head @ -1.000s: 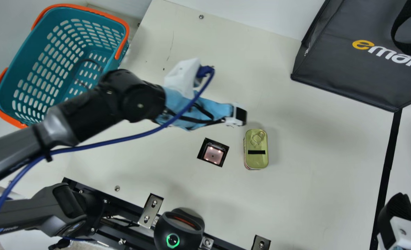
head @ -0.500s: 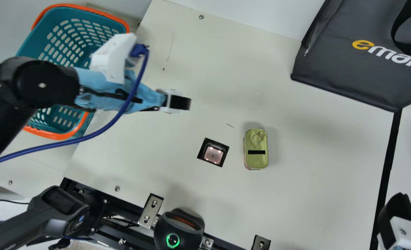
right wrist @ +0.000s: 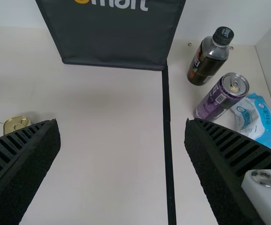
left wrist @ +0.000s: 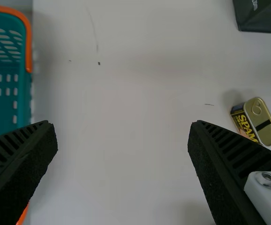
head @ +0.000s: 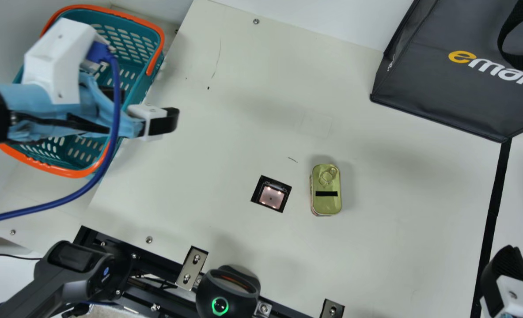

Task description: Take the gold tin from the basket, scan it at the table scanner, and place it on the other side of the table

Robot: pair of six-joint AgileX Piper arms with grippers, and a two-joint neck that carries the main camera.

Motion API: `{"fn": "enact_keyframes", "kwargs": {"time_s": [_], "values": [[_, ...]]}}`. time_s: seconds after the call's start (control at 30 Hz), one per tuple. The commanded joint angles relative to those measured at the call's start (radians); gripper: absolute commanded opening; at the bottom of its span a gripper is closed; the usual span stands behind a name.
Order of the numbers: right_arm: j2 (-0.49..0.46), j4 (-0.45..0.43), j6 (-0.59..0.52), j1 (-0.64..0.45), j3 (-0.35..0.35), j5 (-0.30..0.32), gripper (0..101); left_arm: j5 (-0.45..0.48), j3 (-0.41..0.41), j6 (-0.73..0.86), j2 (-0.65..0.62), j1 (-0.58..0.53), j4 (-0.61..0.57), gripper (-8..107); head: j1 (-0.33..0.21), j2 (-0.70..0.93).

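In the main view my left gripper point(head: 149, 108) is at the basket's right side, well left of the gold tin point(head: 326, 190). The tin stands on the table, just right of the square scanner window point(head: 271, 194). Teal with orange handles, the basket point(head: 131, 42) is partly covered by the left arm. My right gripper point(head: 504, 260) is at the lower right. In the left wrist view the left gripper point(left wrist: 123, 140) is open and holds nothing; the tin point(left wrist: 261, 122) lies beyond one finger. The right wrist view has the right gripper point(right wrist: 121, 140) open and empty, the tin point(right wrist: 16, 124) partly behind a finger.
A dark bag point(head: 447, 79) stands at the back right. Beyond the black tape line point(right wrist: 167, 126) are a dark bottle point(right wrist: 209, 58), a purple can point(right wrist: 219, 98) and a blue-white packet point(right wrist: 254, 119). A black device with a green ring point(head: 228, 293) sits at the front edge.
My left arm has swung left, away from the tin and over to the basket. The tin, the basket and my right arm have stayed where they were.
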Motion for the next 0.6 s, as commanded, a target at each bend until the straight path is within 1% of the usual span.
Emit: {"fn": "enact_keyframes", "kwargs": {"time_s": [0.0, 0.1, 0.57], "values": [[0.0, 0.0, 0.0, 0.0, 0.0, 0.0, 95, 0.0, 0.0, 0.0, 0.0, 0.0, 0.0, 90, -0.029, 0.004], [0.0, 0.0, 0.0, 0.0, 0.0, 0.0, 95, 0.001, 0.0, 0.0, 0.0, 0.0, -0.003, 90, -0.029, 0.004], [0.0, 0.0, 0.0, 0.0, 0.0, 0.0, 95, 0.002, 0.0, 0.0, 0.0, 0.0, -0.002, 90, -0.029, -0.322]]}}
